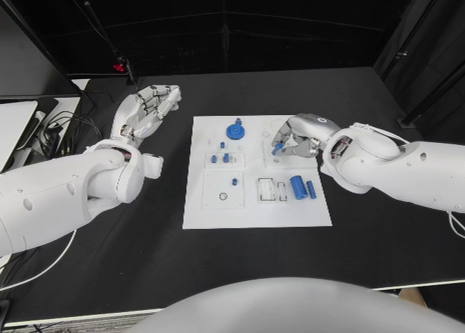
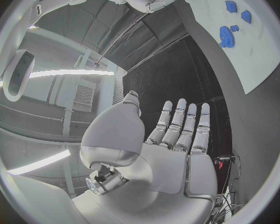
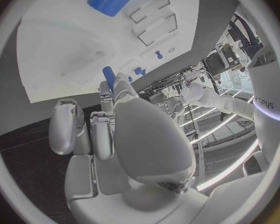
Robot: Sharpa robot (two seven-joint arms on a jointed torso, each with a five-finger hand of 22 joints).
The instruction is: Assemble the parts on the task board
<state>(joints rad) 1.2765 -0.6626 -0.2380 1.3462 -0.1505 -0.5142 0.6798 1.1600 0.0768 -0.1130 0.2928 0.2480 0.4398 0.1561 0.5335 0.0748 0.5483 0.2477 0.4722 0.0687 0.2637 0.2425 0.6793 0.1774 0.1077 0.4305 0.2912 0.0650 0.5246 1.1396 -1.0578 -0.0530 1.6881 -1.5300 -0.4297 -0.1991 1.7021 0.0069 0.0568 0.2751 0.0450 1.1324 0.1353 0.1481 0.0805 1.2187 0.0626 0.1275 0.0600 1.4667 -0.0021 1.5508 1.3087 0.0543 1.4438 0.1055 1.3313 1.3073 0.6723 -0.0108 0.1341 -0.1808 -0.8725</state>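
Now: right hand [image 1: 298, 136] pinches one blue part [image 1: 277, 148] | left hand [image 1: 148, 109] empty, fingers spread | task board [image 1: 255, 208]: one

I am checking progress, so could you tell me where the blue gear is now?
In the head view the blue gear sits on the task board's far part, left of the right hand.

One word readable, in the right wrist view: grey lettering on a white part at the right edge [image 3: 264, 102], possibly ending in "eys", too bent by the lens for certainty.
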